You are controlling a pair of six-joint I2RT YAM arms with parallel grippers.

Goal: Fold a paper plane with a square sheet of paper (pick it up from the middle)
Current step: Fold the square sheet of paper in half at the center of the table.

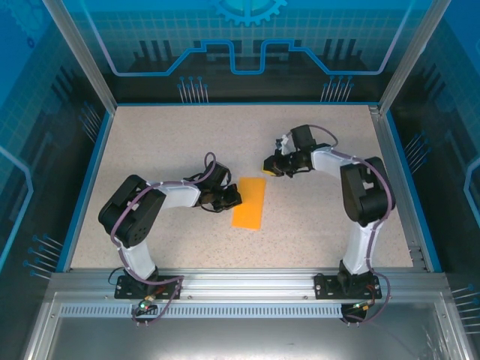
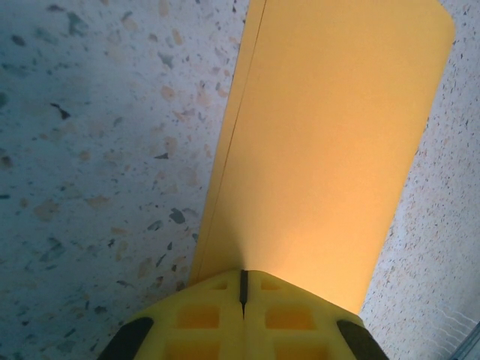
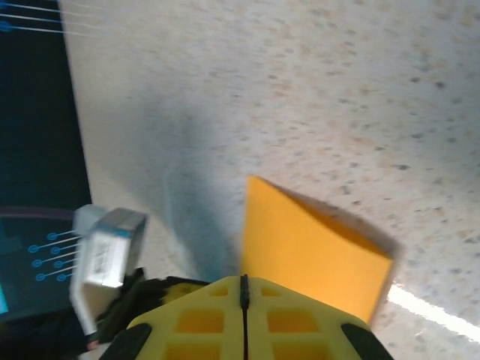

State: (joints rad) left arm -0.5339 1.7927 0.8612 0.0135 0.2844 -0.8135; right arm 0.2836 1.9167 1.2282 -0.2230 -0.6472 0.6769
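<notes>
Here's where you stand: the orange paper [image 1: 250, 202] lies on the table [image 1: 172, 142] between the two arms. It's a long rectangle rather than a square, so I'd judge the first half-fold is in. From the left wrist you can see two layers running side by side along one long edge, not quite flush.

Your left claw [image 1: 231, 199] sits at the paper's left long side. Its fingers [image 2: 202, 319] are pressed together with only a thin seam between them, and the paper runs under their tips. That reads to me as a press, not a pinch: closed tips make a blunt pad, handy for pinning the sheet or rubbing a crease flat. Whether they actually bear down on the paper, I cannot tell.

Your right claw [image 1: 271, 165] is closed too, gripping nothing. It is moving just off the paper's far right corner with its tips aimed at it. In the right wrist view one edge of the paper throws a dark shadow on the table, so that side may be standing a little proud.

My guess is the right claw is passing that corner to press the crease along the paper's right long edge, with the left one as the anchor. Mind the paper: it's thin and light, so a nudge at the corner could slide or spin it if the anchor isn't firm.
</notes>
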